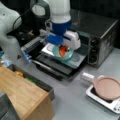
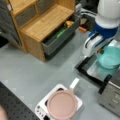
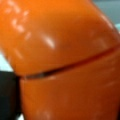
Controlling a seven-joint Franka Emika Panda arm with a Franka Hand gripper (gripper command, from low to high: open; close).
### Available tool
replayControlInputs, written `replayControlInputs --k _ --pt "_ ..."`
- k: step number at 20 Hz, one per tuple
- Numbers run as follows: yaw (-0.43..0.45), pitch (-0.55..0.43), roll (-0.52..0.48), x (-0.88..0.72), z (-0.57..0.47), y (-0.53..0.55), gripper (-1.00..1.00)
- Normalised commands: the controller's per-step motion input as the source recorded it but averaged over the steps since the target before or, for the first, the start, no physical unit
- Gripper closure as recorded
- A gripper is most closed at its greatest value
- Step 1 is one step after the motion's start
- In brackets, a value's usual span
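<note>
Jaws of my gripper [image 1: 63, 50] pinch an orange toy [image 3: 65, 57] over the teal bowl [image 2: 110, 57] on the oven tray [image 1: 76, 62]; glossy, it could slip.

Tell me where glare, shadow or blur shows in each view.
Wrist view: the orange object fills the picture, blurred, with white glare streaks at upper left. In a front view the pincer is over the teal bowl, and the oven top has a dull sheen. In a front view, the pink pan is soft-edged.
</note>
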Motion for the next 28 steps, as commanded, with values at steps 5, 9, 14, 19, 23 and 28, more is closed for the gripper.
replayControlInputs --k 5,9,14,19,23,28 --pt "-0.05 -0.181 0.139 -0.42 -0.21 0.03 1.0" --pt "-0.042 -0.13 0.123 -0.27 -0.17 0.11 1.0" --pt "-0.019 -0.085 0.151 -0.18 -0.09 0.15 1.0" --pt "-0.013 -0.053 0.17 -0.11 -0.03 0.18 1.0" --pt "0.001 -0.061 0.128 -0.02 0.0 0.16 1.0" --pt "0.011 -0.059 0.099 0.03 -0.01 0.12 1.0"
